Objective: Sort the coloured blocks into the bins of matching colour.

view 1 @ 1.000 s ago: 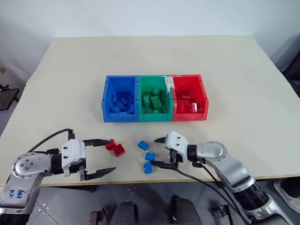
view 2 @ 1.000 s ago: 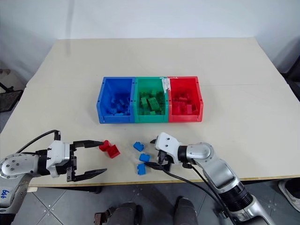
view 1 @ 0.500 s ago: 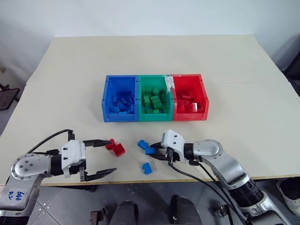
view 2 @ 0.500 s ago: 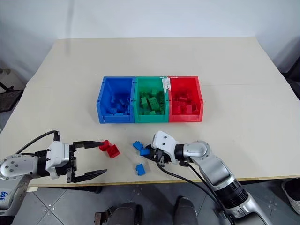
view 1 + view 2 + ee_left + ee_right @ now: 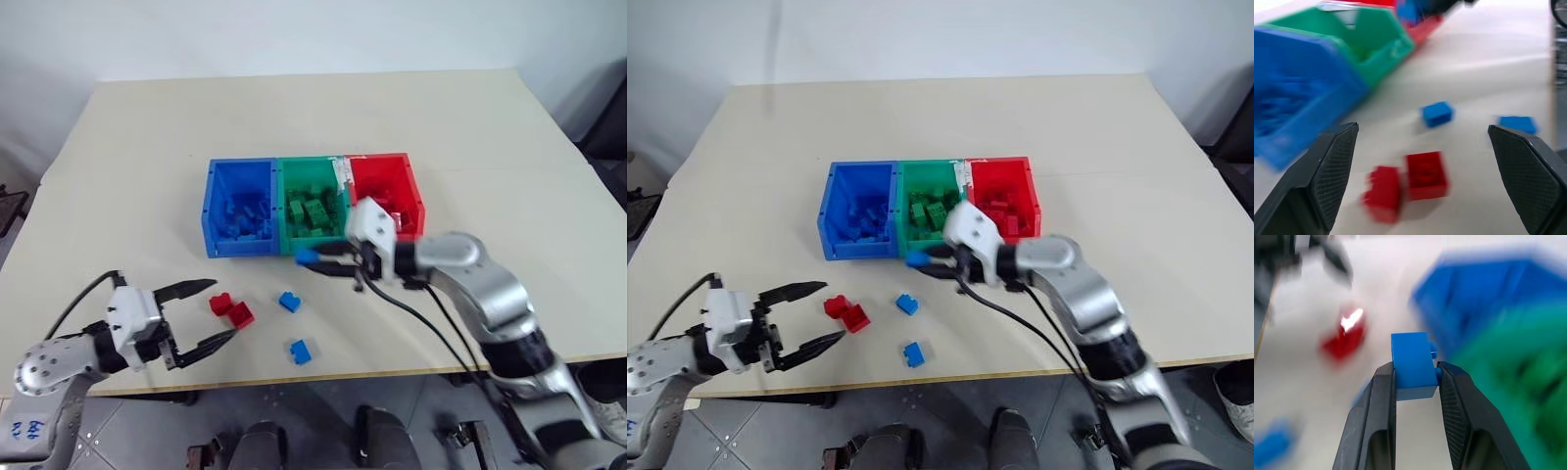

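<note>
Right gripper [image 5: 315, 261]: black fingers pinched on one blue block [image 5: 307, 258], held in the air in front of the near wall of the green bin [image 5: 312, 210], close to where it joins the blue bin [image 5: 238, 207]. In the right wrist view the block [image 5: 1412, 364] sits squarely between the two finger pads [image 5: 1382, 390], its upper part standing clear above them.

Left gripper [image 5: 203, 313]: fingers spread wide, nothing between them, low over the near left part of the table [image 5: 127, 157]. Its fingertips point toward the two red blocks.

Red blocks: two, lying side by side and touching or nearly so, just beyond the left gripper's tips. One [image 5: 220, 304] lies a little farther from the table's near edge, the other [image 5: 240, 314] nearer.

Loose blue blocks: two on the table, apart from each other. One [image 5: 289, 301] lies just to the right of the red pair; the other [image 5: 302, 351] lies closer to the table's near edge.

Bins: three joined in a row at mid-table, blue at left, green in the middle, red bin [image 5: 388, 189] at right. Each holds a heap of blocks of its own colour. A pale strip or label sits on the rim between the green and red bins; what it is cannot be told.

Table: pale, plain top, carrying bins and loose blocks.
</note>
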{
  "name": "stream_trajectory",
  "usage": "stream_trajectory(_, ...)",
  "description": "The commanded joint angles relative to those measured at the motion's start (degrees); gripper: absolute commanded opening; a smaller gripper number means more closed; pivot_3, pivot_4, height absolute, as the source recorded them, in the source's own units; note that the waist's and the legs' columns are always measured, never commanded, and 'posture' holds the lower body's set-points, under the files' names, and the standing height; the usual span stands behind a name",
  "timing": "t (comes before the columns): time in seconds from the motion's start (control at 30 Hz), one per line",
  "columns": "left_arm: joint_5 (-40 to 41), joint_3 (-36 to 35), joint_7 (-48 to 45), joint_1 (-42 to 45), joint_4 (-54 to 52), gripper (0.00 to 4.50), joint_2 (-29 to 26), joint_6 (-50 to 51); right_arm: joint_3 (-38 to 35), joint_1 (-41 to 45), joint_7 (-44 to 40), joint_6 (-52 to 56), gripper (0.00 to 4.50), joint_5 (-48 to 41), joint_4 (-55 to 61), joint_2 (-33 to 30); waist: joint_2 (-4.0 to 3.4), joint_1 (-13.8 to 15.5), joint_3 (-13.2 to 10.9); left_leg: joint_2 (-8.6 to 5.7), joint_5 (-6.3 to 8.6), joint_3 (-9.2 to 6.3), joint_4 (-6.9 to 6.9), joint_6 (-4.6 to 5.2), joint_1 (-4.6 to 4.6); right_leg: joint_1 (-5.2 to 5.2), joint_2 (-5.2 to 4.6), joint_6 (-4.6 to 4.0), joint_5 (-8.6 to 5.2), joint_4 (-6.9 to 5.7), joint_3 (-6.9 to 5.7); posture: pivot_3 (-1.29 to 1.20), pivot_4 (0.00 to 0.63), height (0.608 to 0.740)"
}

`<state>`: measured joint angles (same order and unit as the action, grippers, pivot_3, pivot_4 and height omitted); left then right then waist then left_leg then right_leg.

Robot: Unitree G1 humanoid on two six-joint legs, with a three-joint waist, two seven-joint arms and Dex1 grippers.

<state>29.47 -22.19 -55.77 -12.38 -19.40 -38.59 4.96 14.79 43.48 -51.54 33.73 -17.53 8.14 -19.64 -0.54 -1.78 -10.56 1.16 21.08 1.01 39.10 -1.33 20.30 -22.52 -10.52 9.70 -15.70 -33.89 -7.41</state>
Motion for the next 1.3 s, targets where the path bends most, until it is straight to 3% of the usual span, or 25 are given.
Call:
stream_trajectory(0.03,1.4,-3.6,0.2,-2.5,0.0,4.50,0.1,-0.6,1.4,5.8,3.8,-3.9,0.86,3.6,-8.9,4.9,0.01,-0.1,0.0,-0.01,0.01,0.00,0.00,-0.01,0.00,0.00,0.00,0.00,0.00,-0.01,0.00,0.00,0.150,0.740)
stream_trajectory(0.2,1.1,-4.0,0.8,-2.7,0.7,4.50,0.6,-1.1,0.8,15.7,12.3,-13.1,0.86,9.7,-29.1,14.4,0.01,-0.1,0.0,-0.01,0.03,-0.01,-0.01,-0.03,0.02,-0.04,0.01,0.01,0.00,-0.04,-0.04,0.00,0.150,0.740)
stream_trajectory(0.23,1.0,-3.9,0.9,-2.6,0.7,4.50,0.7,-1.2,0.2,16.6,13.0,-14.6,1.60,10.1,-31.6,15.3,0.01,-0.1,0.0,-0.01,0.03,-0.02,-0.01,-0.03,0.02,-0.05,0.01,0.01,0.00,-0.05,-0.04,0.00,0.150,0.740)
stream_trajectory(0.37,0.6,-2.9,1.7,-2.3,0.0,4.50,1.2,-1.3,0.2,17.6,11.3,-17.9,2.91,10.9,-35.5,16.0,0.02,-0.2,0.0,-0.01,0.03,-0.02,-0.01,-0.04,0.02,-0.03,0.00,0.01,0.01,-0.05,-0.05,0.00,0.150,0.740)
stream_trajectory(0.47,0.7,-2.5,1.6,-1.9,-0.2,4.50,1.1,-1.1,-0.3,15.4,8.0,-18.8,3.99,9.8,-31.3,14.2,0.02,-0.4,0.0,0.00,0.03,-0.02,-0.04,-0.04,0.02,-0.05,0.01,0.01,0.01,-0.04,-0.05,0.00,0.150,0.740)
stream_trajectory(0.53,1.0,-1.8,1.0,-1.0,0.1,4.50,0.4,-0.4,-1.3,12.0,4.4,-21.0,4.45,8.1,-25.7,11.5,0.03,-0.3,0.0,0.00,0.03,-0.02,-0.05,-0.04,0.02,-0.05,0.01,0.01,0.01,-0.04,-0.06,0.00,0.150,0.740)
stream_trajectory(0.63,0.6,0.3,-0.8,1.6,0.9,4.50,-1.3,0.2,-4.0,4.0,-1.5,-21.3,4.45,3.5,-13.5,5.2,0.04,0.2,0.0,-0.01,0.04,-0.06,-0.04,-0.04,0.05,-0.02,0.00,0.02,0.01,0.01,-0.10,0.00,0.150,0.740)
stream_trajectory(0.9,-2.4,7.5,-7.0,7.2,4.4,4.50,-4.6,-1.4,-11.8,-15.4,-10.6,-21.2,4.45,-2.4,1.3,-12.0,0.04,0.3,0.0,-0.01,0.05,0.04,-0.03,-0.02,0.02,-0.01,0.00,0.03,0.01,0.03,-0.06,0.00,0.150,0.740)
stream_trajectory(1.17,-3.9,15.2,-11.9,14.1,7.4,4.50,-4.3,-3.4,-19.5,-32.9,-19.3,-29.0,4.45,-4.5,2.0,-23.8,0.05,0.4,0.0,-0.01,0.06,0.27,0.00,0.02,-0.04,0.01,-0.01,0.03,0.01,0.11,0.09,0.00,0.150,0.740)
stream_trajectory(1.3,-4.2,15.6,-12.5,16.7,9.6,4.50,-3.7,-5.6,-18.8,-34.2,-20.8,-30.3,4.45,-4.8,2.3,-25.0,0.06,0.3,0.0,-0.01,0.07,0.33,0.04,0.03,-0.06,0.02,-0.01,0.03,0.02,0.11,0.15,0.00,0.150,0.740)
